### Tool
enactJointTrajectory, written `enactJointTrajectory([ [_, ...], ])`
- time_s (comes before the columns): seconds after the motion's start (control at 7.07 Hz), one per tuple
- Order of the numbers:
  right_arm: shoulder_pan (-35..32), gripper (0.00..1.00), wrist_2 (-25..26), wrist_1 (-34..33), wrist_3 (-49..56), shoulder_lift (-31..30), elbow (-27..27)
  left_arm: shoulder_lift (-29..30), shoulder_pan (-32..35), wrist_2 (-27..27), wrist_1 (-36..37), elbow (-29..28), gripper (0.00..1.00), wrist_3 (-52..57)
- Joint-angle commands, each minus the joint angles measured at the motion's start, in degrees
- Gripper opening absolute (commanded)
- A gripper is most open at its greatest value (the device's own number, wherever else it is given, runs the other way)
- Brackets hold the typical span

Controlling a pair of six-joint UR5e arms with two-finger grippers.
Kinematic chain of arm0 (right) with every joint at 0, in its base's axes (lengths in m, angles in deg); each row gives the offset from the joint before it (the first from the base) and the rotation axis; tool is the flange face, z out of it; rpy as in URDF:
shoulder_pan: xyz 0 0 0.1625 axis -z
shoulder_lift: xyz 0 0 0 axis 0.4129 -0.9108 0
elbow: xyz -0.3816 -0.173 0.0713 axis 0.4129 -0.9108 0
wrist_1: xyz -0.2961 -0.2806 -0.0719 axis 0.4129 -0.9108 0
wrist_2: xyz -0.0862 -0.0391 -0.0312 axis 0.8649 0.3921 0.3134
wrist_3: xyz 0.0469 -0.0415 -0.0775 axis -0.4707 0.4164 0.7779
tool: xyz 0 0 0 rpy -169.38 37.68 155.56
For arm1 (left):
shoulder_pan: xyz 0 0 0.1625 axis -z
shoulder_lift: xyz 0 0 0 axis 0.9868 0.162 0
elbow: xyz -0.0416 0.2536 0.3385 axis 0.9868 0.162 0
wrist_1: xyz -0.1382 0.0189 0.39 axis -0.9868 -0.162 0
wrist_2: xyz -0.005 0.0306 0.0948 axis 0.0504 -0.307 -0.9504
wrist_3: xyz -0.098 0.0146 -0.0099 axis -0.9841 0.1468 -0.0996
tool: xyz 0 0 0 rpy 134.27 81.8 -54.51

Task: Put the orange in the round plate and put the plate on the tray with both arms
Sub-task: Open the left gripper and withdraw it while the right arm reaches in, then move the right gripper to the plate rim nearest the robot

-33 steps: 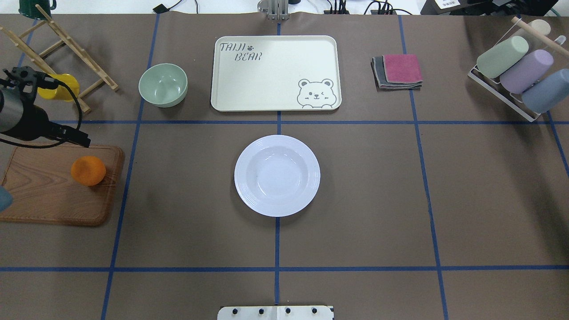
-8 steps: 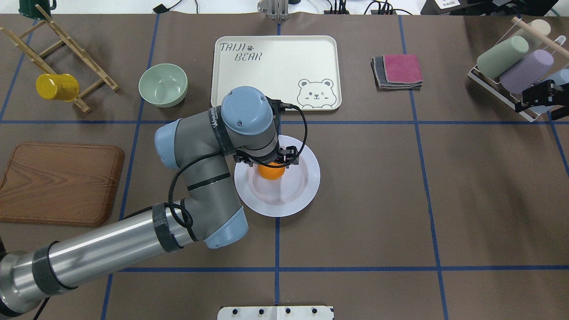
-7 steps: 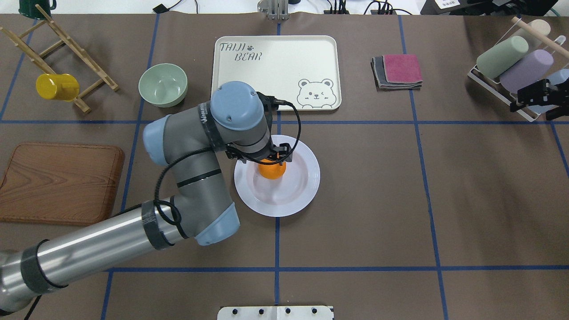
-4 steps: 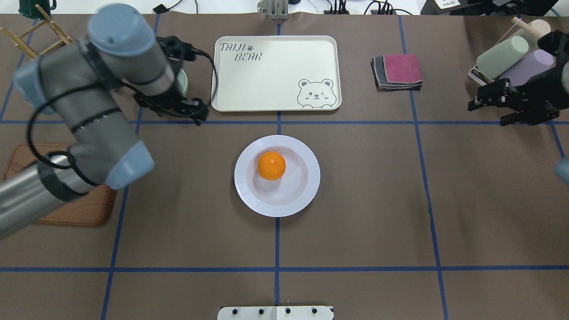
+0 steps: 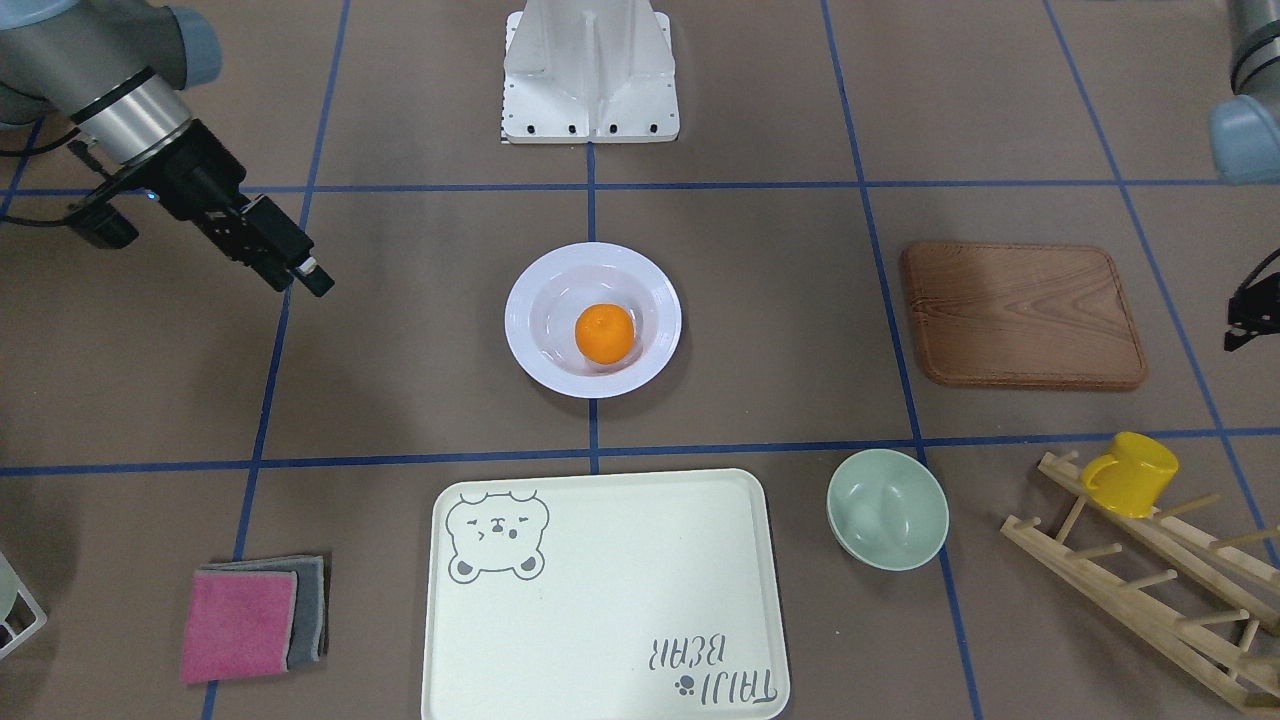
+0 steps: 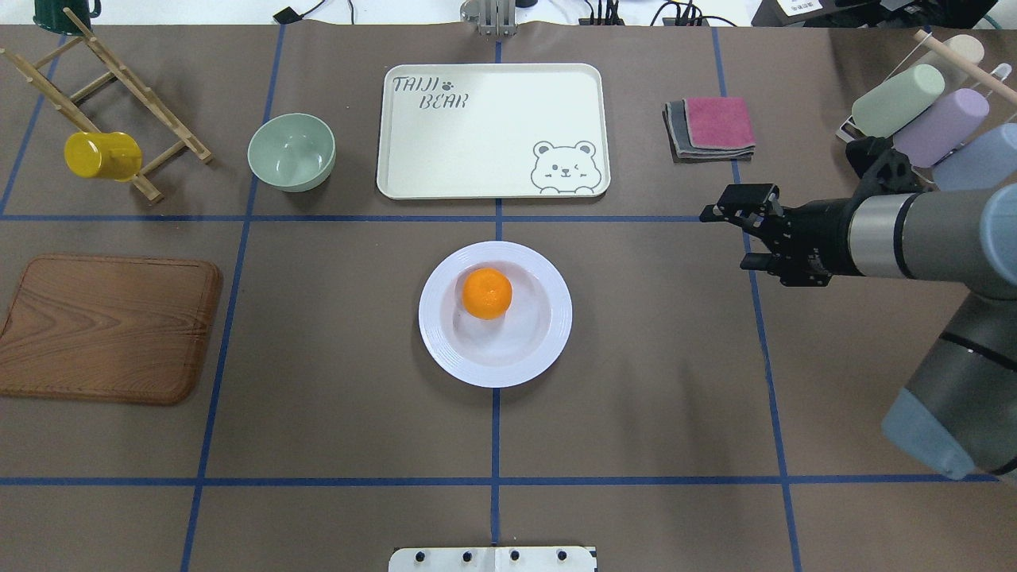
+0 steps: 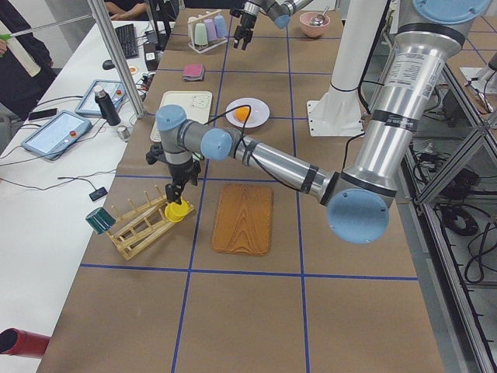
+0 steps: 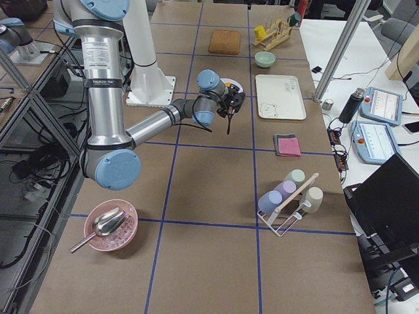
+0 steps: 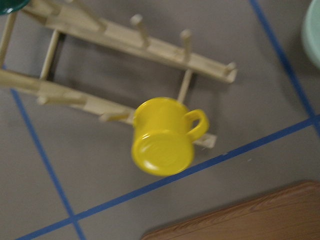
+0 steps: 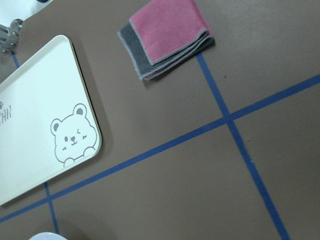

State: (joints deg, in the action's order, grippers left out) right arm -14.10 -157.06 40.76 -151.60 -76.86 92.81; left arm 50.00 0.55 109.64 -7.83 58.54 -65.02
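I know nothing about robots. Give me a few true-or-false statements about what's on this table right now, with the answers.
The orange lies in the round plate. True.
The round plate stands on the tray. False: it stands on the table, apart from the tray.
The right gripper holds the round plate. False: it is open and empty, off to the side of the plate.
The yellow mug sits on the wooden rack. True.
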Motion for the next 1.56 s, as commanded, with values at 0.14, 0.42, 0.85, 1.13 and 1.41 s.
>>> enactJointTrajectory([
  [0.14,24.62,1.0,34.91,0.49,-15.29,1.25,1.42,-3.39,5.61,3.85,0.54,-3.6,0.99,4.82],
  [0.42,27.84,1.0,40.15,0.49,-20.05,10.09,-6.98,-6.98,7.27,10.01,0.46,-3.69,0.99,0.61],
  [0.85,28.91,0.95,40.89,0.22,-20.33,14.16,-12.45,-7.27,7.46,10.02,0.36,-3.52,0.99,0.15],
  [1.13,28.3,0.94,40.54,0.05,-20.33,14.53,-14.67,-7.27,7.46,10.02,0.36,-3.34,0.99,0.15],
  [1.41,26.46,0.89,40.27,-0.04,-20.24,18.55,-19.31,-7.27,7.46,10.02,0.36,-3.25,0.99,0.24],
])
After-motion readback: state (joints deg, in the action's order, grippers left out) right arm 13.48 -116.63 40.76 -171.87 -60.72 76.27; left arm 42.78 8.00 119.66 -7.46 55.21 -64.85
